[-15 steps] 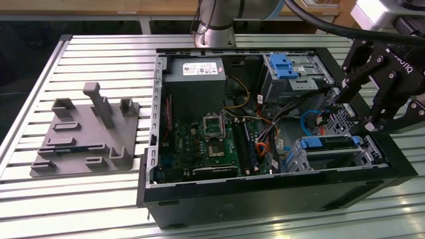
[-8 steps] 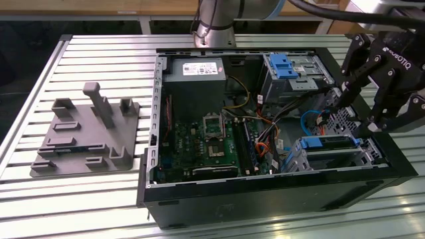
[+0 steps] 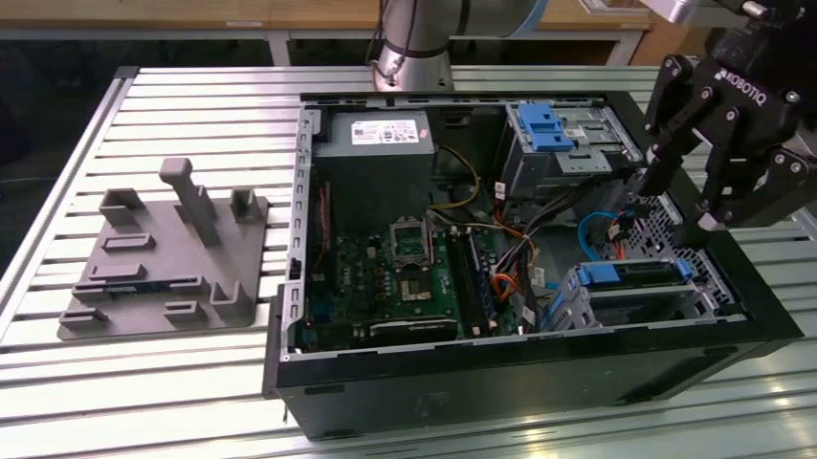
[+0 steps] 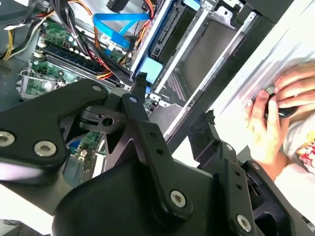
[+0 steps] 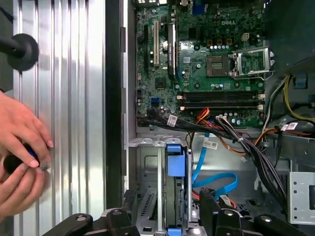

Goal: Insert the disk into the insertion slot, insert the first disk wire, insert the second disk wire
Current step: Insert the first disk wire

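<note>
Hovering with the tool (image 3: 673, 208) spread wide and gripping nothing, over the drive corner of the case (image 3: 511, 378). Directly below the tool, find the disk (image 3: 632, 273) lying in the slot (image 3: 699, 298), its blue caddy end turned toward the cabling. Just beside the fingertips, on the board side, note a loose blue wire (image 3: 590, 234) looping among black, orange and yellow leads. Seems not yet plugged into the disk, though hard to confirm.

Could go wrong in several ways from here:
- **Snagging:** closing on the bundle instead of one plug, and so dragging the neighbouring leads along.
- **Pinching:** catching the blue wire by its flat ribbon rather than its connector.
- **Jamming:** meeting the disk's port at a tilt, bending the plug or shoving the disk deeper into the slot.
- **Clipping:** striking the slot's sheet-metal edge or the case rim on the way down, with fingers set this far apart.

Farther out from the tool, beyond the case wall, mind a person's hands (image 5: 19, 147) resting on the tabletop (image 5: 64, 73) around a small dark object. Risks contact if swung that way.

As for writing: white lettering on the tool's body, a white label on the power supply (image 3: 377, 134), small tags on several leads, and print across the board (image 5: 216, 59). None read out.
</note>
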Controlling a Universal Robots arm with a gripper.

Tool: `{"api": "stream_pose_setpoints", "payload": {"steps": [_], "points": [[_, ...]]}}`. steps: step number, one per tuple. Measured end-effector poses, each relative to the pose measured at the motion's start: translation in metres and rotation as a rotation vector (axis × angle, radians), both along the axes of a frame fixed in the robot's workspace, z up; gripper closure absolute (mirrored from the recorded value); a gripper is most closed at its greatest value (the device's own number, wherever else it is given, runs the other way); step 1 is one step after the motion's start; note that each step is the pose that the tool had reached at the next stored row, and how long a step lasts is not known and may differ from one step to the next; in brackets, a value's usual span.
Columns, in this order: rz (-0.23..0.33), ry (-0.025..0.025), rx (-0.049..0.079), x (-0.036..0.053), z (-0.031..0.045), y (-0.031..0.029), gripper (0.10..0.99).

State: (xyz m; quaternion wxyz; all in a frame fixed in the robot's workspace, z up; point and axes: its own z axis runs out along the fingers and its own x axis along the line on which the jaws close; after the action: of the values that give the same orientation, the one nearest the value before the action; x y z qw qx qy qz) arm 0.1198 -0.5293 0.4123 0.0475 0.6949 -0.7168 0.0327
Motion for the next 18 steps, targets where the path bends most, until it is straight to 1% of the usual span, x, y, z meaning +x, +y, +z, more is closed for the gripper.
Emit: {"api": "stream_pose_setpoints", "payload": {"steps": [1,2,3,7,12,13,14,15,18], "points": [[0.000,0.0000,-0.012,0.0000,0.0000,0.0032,0.471],[0.000,0.0000,-0.029,0.0000,0.0000,0.0057,0.471],[0.000,0.0000,-0.047,0.0000,0.0000,0.0068,0.471],[0.000,0.0000,-0.121,0.0000,0.0000,0.0085,0.471],[-0.009,0.0001,-0.210,0.0000,0.0000,0.0085,0.471],[-0.017,-0.0022,-0.225,0.0000,0.0000,0.0085,0.471],[-0.028,-0.0050,-0.234,0.0000,-0.0004,0.0085,0.471],[-0.042,-0.0058,-0.237,0.0000,-0.0009,0.0085,0.471],[-0.088,-0.0008,-0.237,0.0000,-0.0022,0.0086,0.471]]}}
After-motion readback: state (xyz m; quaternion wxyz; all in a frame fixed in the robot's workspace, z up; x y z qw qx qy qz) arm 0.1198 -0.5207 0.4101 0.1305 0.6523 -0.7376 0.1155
